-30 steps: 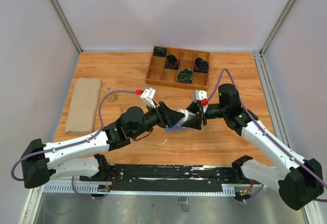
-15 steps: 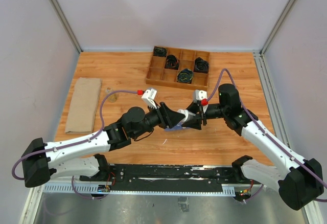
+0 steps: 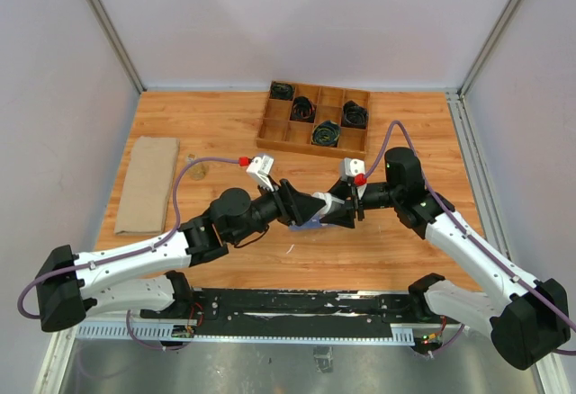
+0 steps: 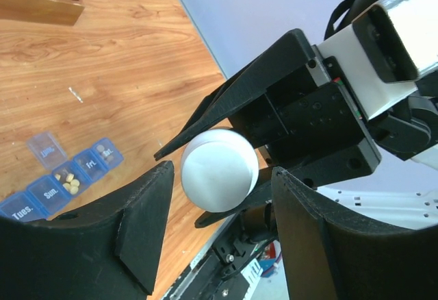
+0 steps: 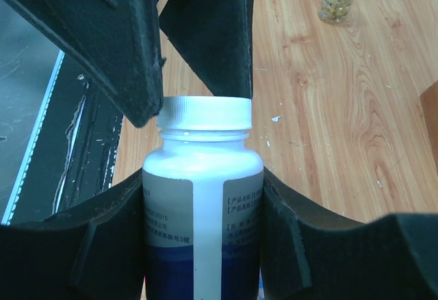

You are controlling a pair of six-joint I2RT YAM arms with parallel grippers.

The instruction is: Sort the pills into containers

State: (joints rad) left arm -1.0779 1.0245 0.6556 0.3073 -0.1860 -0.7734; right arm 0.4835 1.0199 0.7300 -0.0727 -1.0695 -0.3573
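My right gripper (image 5: pixel 202 177) is shut on a white bottle (image 5: pixel 202 204) with a blue label, held above the table centre. My left gripper (image 4: pixel 222 177) faces it, and its fingers (image 5: pixel 102 33) straddle the bottle's white cap (image 4: pixel 217 170). A gap shows on each side of the cap, so the left gripper is open. The blue containers strip (image 4: pixel 61 177) lies on the wood below, one lid up, with yellowish pills (image 4: pixel 68 183) in one compartment. From above, both grippers (image 3: pixel 315 207) meet over the strip (image 3: pixel 310 225).
A wooden divided tray (image 3: pixel 310 149) of black cables sits at the back. A folded brown cloth (image 3: pixel 148 183) lies at the left, with a small glass vial (image 3: pixel 196 167) of yellow pills beside it. Walls enclose three sides.
The left wrist has shifted very slightly at the cap. The right arm and the bottle have stayed put.
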